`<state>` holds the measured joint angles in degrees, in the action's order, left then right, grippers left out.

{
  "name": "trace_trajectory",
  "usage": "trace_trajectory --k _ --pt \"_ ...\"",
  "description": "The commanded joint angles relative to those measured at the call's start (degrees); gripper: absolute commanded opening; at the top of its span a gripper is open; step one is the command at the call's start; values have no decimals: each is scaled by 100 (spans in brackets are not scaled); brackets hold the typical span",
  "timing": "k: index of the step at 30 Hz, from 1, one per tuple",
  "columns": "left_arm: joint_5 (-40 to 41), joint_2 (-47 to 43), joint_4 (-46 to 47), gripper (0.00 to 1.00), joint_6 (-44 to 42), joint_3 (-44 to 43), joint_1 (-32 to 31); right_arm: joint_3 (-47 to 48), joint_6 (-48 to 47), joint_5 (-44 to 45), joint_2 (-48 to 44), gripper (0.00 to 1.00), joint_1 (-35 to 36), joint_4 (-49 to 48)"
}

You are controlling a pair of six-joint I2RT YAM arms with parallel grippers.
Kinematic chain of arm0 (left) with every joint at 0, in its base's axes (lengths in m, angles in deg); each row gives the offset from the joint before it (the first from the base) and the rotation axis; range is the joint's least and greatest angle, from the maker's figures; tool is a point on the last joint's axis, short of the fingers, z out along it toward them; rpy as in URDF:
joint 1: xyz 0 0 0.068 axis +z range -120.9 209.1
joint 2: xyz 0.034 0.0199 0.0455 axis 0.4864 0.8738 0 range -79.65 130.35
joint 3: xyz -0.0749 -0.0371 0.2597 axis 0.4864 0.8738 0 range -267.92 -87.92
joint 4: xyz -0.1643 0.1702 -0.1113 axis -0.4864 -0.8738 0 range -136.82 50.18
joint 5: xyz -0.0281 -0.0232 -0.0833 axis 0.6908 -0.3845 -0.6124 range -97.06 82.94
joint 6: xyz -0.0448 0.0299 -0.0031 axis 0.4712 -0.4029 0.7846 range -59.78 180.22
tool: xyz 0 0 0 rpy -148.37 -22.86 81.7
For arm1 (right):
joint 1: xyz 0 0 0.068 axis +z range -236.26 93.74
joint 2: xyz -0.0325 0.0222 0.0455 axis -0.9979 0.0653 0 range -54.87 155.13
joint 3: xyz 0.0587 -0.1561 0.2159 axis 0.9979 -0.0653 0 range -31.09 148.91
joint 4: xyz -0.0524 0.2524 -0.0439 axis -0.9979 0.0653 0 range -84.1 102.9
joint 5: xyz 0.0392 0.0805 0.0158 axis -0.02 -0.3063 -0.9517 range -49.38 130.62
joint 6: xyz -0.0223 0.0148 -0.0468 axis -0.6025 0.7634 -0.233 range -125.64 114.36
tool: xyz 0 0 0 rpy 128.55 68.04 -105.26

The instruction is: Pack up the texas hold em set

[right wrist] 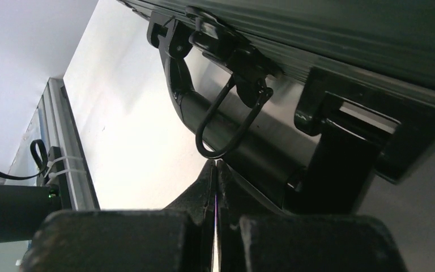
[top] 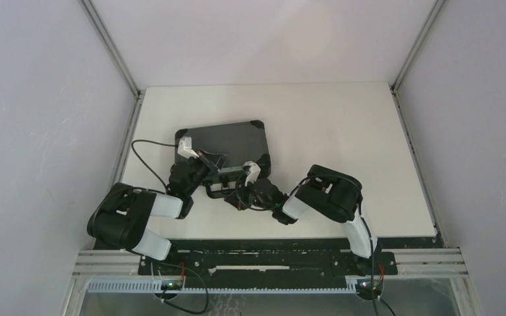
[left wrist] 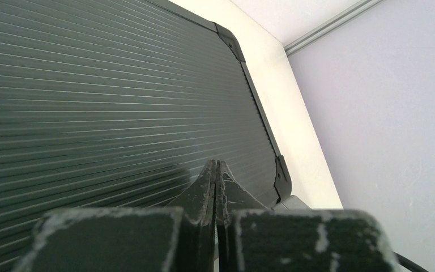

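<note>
On the matte white bench [top: 342, 145], centre-left, sits the black hard briefcase [top: 227, 135], lid down and flat, approx rectangular w/ rounded corners. Left wrist view shows the lid surface [left wrist: 90, 102] as fine parallel ribs, dull dark grey-green w/ a slight sheen, framed by a smooth edge strip and moulded black corner caps [left wrist: 282, 174]. The left end effector [left wrist: 216, 163] hangs just over the near-left part of that ribbed lid; its two dark, scuffed, wedge-shaped fingers [left wrist: 201, 190] are pressed together tip to tip w/ nothing between them. Whether the tips touch the lid can't be told. At the case's near edge, the right end effector [right wrist: 215, 164] points at the front side from below; its fingers [right wrist: 235, 192] also meet flat, only a hairline gap, holding nothing. Just beyond its tips is the carry handle [right wrist: 175, 73], glossy black plastic, a curved arm running into a thick rounded bar. Next to it a latch [right wrist: 241, 62] w/ a thin bent-wire loop hanging down from it, U-shaped, right at the fingertips. To the right is a blocky, square-edged black plastic fitting [right wrist: 340, 153] under the case rim. In the top view both arms, black joints w/ white shells, bend inward toward the case's front edge. Plain pale walls [top: 39, 99] enclose the bench.
</note>
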<state>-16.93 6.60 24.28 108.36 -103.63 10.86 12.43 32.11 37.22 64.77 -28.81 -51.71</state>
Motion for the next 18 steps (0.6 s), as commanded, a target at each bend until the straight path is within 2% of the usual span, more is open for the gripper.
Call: trace_trajectory --k 1,11,18 --pt "148 402 -1549 0 -235 358 66 342 10 106 65 0 -237 -197" --pt "130 520 -1480 0 -224 339 66 839 -174 -24 6 0 -343 120" --pt "155 635 -1471 0 -235 329 69 1449 -396 -59 220 0 -933 419"
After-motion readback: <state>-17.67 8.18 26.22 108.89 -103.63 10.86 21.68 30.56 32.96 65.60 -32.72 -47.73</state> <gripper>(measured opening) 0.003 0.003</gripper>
